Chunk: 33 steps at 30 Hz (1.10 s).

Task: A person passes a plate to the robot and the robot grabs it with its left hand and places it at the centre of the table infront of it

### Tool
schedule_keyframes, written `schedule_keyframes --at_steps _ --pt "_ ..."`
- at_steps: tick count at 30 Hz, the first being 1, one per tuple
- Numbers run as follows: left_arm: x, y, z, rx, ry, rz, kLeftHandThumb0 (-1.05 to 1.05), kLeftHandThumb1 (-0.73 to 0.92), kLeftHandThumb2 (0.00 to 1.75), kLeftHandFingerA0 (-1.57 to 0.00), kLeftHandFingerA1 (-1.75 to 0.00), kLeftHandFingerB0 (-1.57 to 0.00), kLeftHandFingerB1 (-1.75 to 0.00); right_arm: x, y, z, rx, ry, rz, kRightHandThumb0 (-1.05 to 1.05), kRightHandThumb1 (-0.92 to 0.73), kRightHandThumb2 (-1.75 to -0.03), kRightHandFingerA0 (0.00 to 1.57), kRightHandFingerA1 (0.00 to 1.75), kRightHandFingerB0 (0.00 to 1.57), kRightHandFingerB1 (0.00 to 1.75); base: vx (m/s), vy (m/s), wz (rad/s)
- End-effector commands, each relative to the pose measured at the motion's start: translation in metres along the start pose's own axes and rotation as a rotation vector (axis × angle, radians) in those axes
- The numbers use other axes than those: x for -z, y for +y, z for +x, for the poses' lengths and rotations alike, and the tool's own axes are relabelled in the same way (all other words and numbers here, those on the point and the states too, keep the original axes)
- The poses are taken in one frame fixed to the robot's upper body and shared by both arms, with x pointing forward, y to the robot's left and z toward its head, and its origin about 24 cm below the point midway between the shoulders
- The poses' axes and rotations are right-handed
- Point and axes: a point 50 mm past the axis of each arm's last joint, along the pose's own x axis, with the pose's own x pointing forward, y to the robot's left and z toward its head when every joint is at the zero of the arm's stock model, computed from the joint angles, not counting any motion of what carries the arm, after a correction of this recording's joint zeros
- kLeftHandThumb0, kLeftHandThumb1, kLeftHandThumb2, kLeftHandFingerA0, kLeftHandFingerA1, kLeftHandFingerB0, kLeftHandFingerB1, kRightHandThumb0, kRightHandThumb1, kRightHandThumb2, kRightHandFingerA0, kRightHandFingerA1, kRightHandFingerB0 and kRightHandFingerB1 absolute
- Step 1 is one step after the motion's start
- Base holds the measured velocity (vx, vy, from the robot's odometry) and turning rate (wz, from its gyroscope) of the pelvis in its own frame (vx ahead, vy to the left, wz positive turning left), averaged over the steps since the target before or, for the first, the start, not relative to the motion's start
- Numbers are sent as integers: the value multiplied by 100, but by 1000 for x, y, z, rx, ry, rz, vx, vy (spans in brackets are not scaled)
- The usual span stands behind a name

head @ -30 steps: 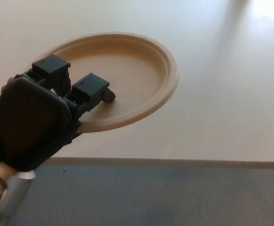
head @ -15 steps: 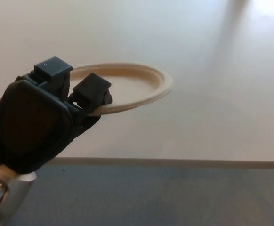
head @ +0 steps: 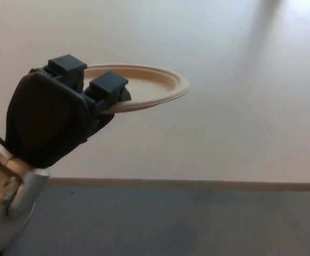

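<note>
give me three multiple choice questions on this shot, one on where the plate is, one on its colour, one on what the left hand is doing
1. Where is the plate?
A. flat on the floor
B. above the table, held at its near edge
C. hanging off the table's far side

2. What colour is the plate?
A. pale beige
B. dark blue
C. bright red

3. What state is the left hand in?
A. open and holding nothing
B. out of view
C. shut on the plate

Answers:
1. B, the plate shows almost edge-on over the tabletop, with the hand at its near rim.
2. A, its rim and inside are a pale beige close to the table's tone.
3. C, the black fingers lie over the rim, clamping it.
</note>
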Motion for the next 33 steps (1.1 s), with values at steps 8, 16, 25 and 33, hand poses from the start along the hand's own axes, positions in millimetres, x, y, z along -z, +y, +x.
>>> schedule_keyframes --at_steps 8,16,25,33 --pt "5 -42 25 75 1 20 -24 55 58 -93 -145 -87 -60 0 -7 -2 10 9 -1 -55 -74 -62 60 60 43 45 0 0 0" --pt "9 -85 42 261 37 45 -29 63 61 -92 -142 -80 -53 -4 -6 -1 7 -1 -21 -56 -74 -61 63 62 43 46 0 0 0" --pt "25 -106 50 529 182 124 -29 60 59 -94 -135 -69 -45 -12 -2 1 2 -36 -47 -58 -73 -61 67 63 44 47 0 0 0" --pt "33 -112 48 614 261 122 -41 56 80 -95 -106 -41 -47 -14 -3 1 -4 -24 -43 -55 -73 -61 64 61 45 46 0 0 0"
